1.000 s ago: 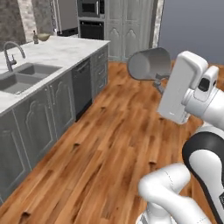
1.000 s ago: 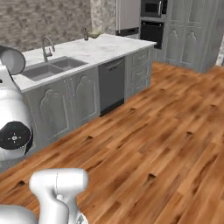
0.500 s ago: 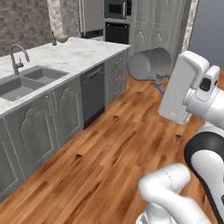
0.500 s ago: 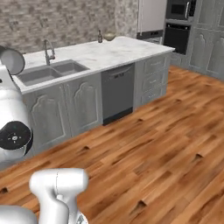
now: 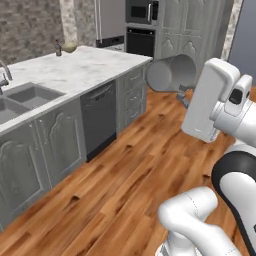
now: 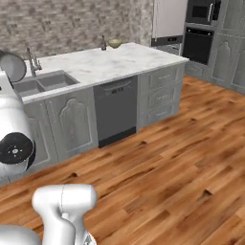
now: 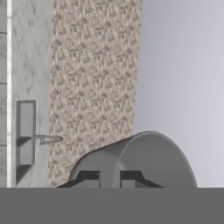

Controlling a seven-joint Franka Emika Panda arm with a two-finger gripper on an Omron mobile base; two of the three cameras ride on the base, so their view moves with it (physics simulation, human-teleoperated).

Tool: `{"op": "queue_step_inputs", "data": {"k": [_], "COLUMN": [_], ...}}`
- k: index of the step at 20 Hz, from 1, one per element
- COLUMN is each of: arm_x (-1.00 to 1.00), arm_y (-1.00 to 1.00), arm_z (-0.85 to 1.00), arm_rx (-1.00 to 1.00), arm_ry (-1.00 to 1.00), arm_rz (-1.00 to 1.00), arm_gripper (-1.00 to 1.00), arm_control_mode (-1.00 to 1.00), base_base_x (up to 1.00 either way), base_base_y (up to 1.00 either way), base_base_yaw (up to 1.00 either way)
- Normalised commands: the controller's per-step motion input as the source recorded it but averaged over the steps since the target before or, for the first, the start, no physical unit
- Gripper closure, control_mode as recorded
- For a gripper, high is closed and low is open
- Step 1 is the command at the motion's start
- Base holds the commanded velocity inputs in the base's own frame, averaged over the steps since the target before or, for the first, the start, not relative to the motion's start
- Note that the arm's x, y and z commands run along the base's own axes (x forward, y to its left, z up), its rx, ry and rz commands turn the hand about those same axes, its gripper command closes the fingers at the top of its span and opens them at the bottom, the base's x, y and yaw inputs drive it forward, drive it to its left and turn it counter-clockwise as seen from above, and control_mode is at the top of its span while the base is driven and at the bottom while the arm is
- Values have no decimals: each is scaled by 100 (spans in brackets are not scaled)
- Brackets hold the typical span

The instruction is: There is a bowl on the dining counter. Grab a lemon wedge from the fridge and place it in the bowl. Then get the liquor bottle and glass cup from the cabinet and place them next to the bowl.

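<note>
My gripper is shut on the glass cup, a grey cup lying on its side in the hand view. That cup is held high in front of the arm in the left base view. It also shows at the top left of the right base view, cup. The bowl sits at the far end of the marble counter, well away from the gripper. A small dark bottle stands just left of it. In the right base view the bowl and bottle stand side by side. Any lemon wedge is too small to make out.
A sink with a tap lies in the counter's near part, with a dishwasher below. The fridge and wall ovens stand at the back. Wood floor stretches open between me and the counter.
The whole picture has shifted: the base has driven, so the counter looks nearer and its far end with the bowl has swung toward the middle. The cup stays in the shut gripper.
</note>
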Motion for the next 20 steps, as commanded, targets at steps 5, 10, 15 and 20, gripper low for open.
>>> {"op": "queue_step_inputs", "data": {"k": [5,10,15,20], "arm_x": [0,0,0,0], "arm_y": [0,0,0,0], "arm_z": [0,0,0,0], "arm_rx": [0,0,0,0], "arm_ry": [0,0,0,0], "arm_rz": [0,0,0,0], "arm_gripper": [100,100,100,100], "arm_control_mode": [100,100,100,100], "base_base_x": [100,100,100,100], "base_base_y": [-100,-100,-100,-97], "base_base_yaw": [14,12,10,5]}}
